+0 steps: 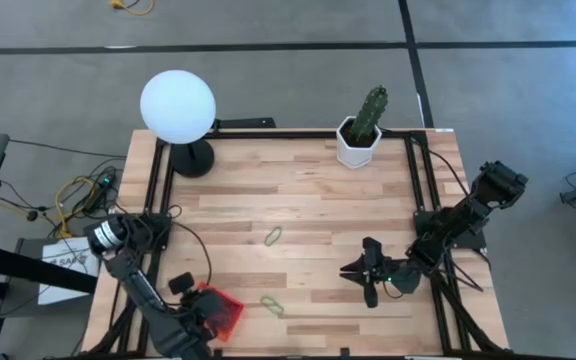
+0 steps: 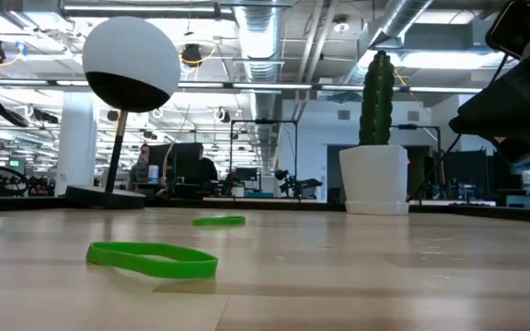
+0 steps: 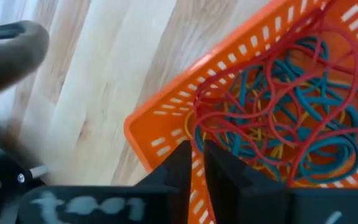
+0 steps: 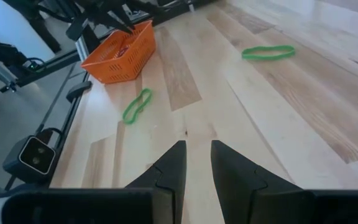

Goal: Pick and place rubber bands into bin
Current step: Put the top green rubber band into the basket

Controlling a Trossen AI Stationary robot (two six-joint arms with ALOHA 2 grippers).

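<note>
A green rubber band (image 2: 153, 259) is lying flat closest to the low camera, with a second green band (image 2: 219, 221) farther back on the wooden surface (image 1: 308, 200).

The two dark arms are the biggest things here. The left arm is reaching over the surface's near left corner, and its left gripper (image 3: 197, 163) is hanging right over the bin (image 1: 220, 310). Its fingers are standing narrow with only a thin gap, and they are holding nothing that I can see. The right arm is waiting by the near right edge. The right gripper (image 4: 197, 162) is pointing across the surface with its fingers a little apart and empty.

Next smaller are the round white lamp (image 1: 177, 106) at the far left corner and the cactus pot (image 1: 359, 143) at the far edge.

I think the left arm is just dropping a band in the bin. Two green bands are still waiting, so the next move calls for reaching to the near one, just beside the bin.

Only the left wrist view is showing the pile of bands (image 3: 291, 118) inside the bin: red, blue and yellow ones, all tangled. The high view is showing just an orange square. The right wrist view is showing both green bands and the bin together.
</note>
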